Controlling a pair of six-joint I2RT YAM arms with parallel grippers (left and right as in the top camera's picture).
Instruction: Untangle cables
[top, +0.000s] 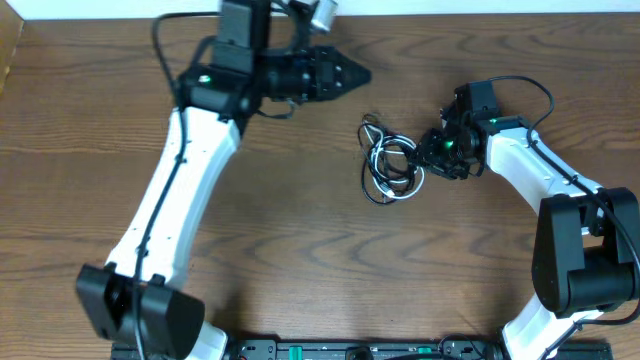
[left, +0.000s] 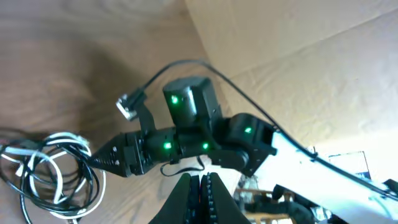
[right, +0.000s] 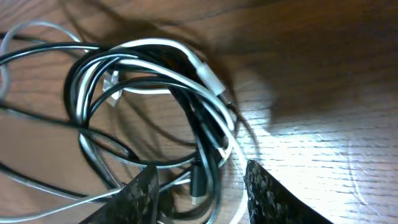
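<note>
The white cable (top: 383, 155) and the black cable (top: 390, 186) lie tangled in one coil on the wooden table. The coil also shows in the left wrist view (left: 43, 174). In the right wrist view the white cable (right: 155, 46) and black cable (right: 87, 62) loop over each other. My right gripper (top: 428, 155) is open at the coil's right edge; its fingers (right: 199, 180) straddle strands and a black plug end, not closed on them. My left gripper (top: 355, 73) is shut and empty, above the table up and left of the coil (left: 200, 186).
The wooden table (top: 300, 260) carries only the cables. A cardboard sheet (left: 298, 56) shows behind the right arm in the left wrist view. A thick black robot wire (top: 515, 85) arcs over the right arm.
</note>
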